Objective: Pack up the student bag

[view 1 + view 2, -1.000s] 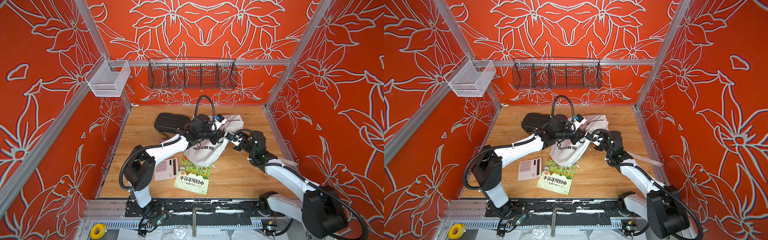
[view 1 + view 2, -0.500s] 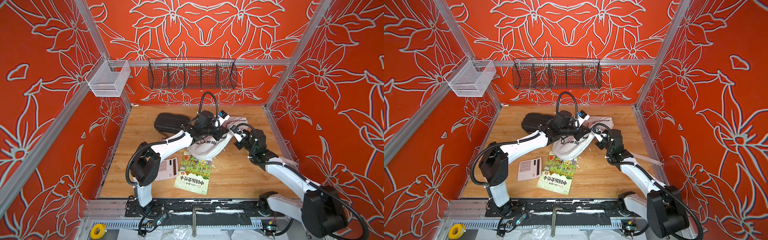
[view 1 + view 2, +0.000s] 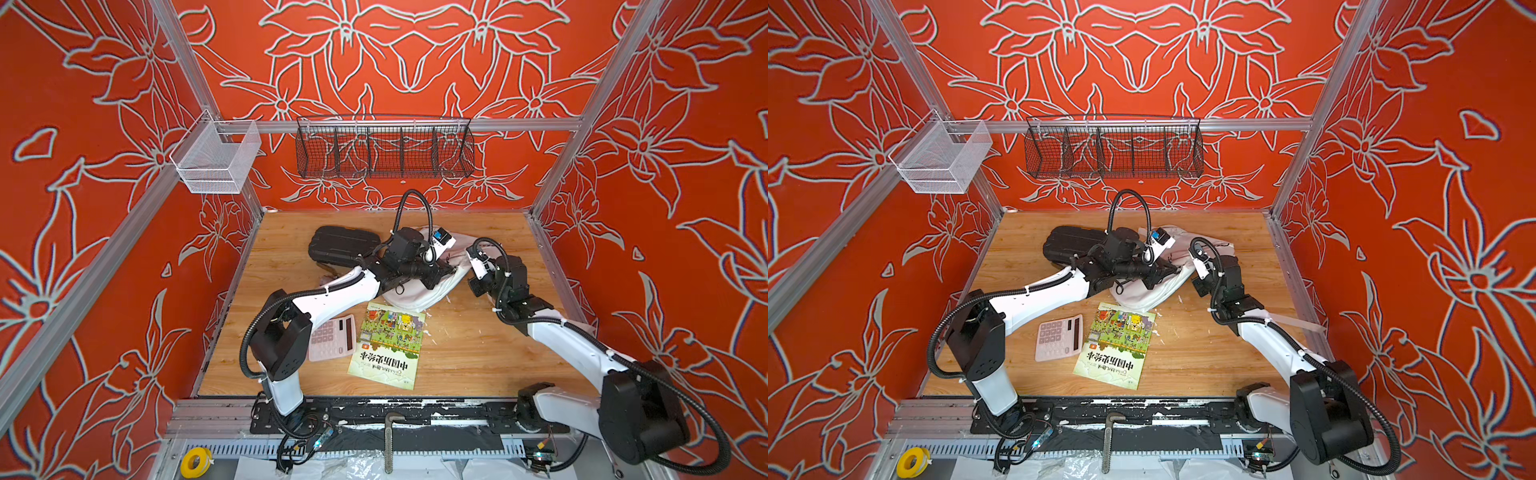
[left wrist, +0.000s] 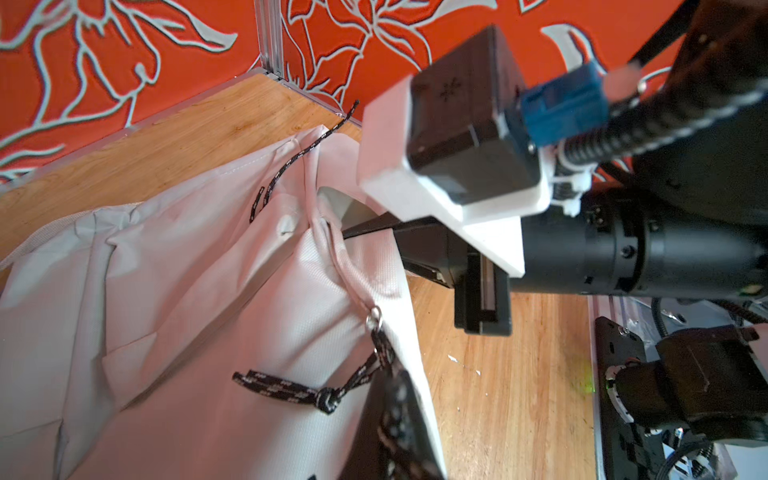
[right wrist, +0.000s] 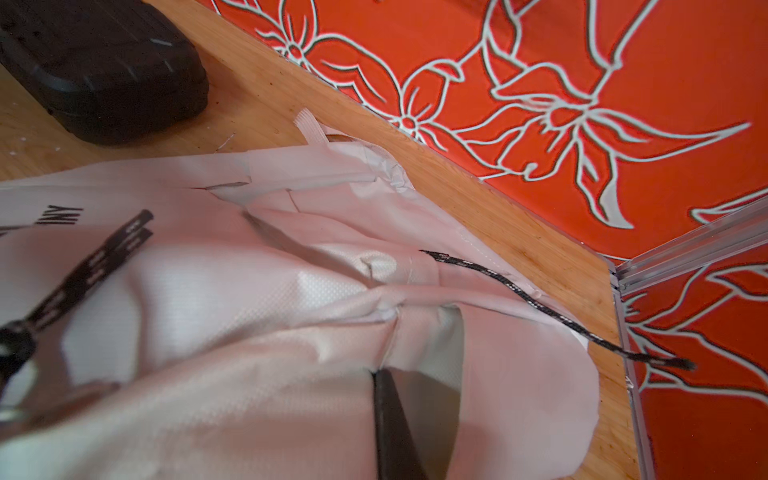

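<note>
Student bag (image 3: pixel 415 296) of soft white woven fabric lies crumpled toward twelve o'clock on the table, sagging in loose folds, with part of its black print showing in the right wrist view. Beneath it the wooden table (image 3: pixel 465 357) is a pale, grained plank surface flecked with white scraps. On the back wall hangs a long black wire basket (image 3: pixel 384 151), divided into cells. At ten o'clock from the bag sits a black hard case (image 3: pixel 340 246), ribbed and round-cornered, just beside the fabric. At six o'clock from the bag lies a flat, glossy green booklet (image 3: pixel 388 345), its top edge near the bag's hem. A pale pink calculator (image 3: pixel 332 337) rests at nine o'clock from the booklet, partly under the left arm. The right gripper (image 4: pixel 338 230) is pinched tight on a bunched seam of the bag. The left gripper (image 4: pixel 392 424) is clamped on a black cord zipper pull (image 4: pixel 353 378), braided and flecked with white.
</note>
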Controlling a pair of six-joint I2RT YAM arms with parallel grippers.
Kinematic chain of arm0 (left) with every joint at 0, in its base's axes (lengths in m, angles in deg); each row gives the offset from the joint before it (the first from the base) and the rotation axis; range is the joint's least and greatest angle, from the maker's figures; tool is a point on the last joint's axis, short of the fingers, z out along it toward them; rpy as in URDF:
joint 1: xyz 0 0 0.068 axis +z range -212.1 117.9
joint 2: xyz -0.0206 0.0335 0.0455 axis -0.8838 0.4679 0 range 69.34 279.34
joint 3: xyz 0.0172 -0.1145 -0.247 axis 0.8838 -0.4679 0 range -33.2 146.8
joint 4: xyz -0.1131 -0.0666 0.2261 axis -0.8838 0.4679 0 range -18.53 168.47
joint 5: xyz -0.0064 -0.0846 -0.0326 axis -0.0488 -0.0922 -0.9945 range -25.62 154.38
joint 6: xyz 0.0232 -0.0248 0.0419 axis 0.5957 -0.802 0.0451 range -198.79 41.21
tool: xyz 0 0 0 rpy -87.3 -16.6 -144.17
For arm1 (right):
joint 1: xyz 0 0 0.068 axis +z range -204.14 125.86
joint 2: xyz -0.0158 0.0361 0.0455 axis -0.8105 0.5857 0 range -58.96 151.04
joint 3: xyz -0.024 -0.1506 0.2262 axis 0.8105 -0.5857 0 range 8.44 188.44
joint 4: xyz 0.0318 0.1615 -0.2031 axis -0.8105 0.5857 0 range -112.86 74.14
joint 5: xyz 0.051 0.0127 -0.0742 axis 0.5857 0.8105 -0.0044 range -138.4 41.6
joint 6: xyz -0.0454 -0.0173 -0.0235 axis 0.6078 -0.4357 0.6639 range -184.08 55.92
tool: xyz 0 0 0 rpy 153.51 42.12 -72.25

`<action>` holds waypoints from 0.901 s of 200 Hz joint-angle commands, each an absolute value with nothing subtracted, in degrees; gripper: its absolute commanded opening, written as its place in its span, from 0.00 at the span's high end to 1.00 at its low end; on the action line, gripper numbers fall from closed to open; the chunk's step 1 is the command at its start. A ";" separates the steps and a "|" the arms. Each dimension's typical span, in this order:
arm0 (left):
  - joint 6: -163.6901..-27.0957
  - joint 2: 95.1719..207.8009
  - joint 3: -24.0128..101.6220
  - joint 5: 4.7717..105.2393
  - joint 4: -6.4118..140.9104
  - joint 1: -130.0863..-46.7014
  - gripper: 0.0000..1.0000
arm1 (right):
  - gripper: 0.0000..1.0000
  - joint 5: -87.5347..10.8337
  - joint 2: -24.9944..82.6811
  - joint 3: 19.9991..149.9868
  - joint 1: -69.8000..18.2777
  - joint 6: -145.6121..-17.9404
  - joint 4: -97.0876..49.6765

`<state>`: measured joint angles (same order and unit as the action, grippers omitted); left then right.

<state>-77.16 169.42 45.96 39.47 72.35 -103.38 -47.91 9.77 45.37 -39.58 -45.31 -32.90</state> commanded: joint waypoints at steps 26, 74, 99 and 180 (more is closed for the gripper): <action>-72.03 159.24 46.30 36.61 75.83 -103.68 1.00 | 1.00 -65.29 11.22 45.48 -45.04 -49.89 -22.12; -72.27 165.67 52.92 34.46 75.83 -103.63 1.00 | 0.87 -42.19 3.55 40.26 -45.01 -41.34 -25.47; -71.74 165.90 51.98 33.51 76.19 -103.69 1.00 | 0.56 -34.67 -4.26 38.12 -45.00 -34.52 -22.81; -61.55 159.17 41.74 35.40 89.89 -103.66 1.00 | 0.37 -11.93 -5.90 49.11 -45.18 -11.86 1.56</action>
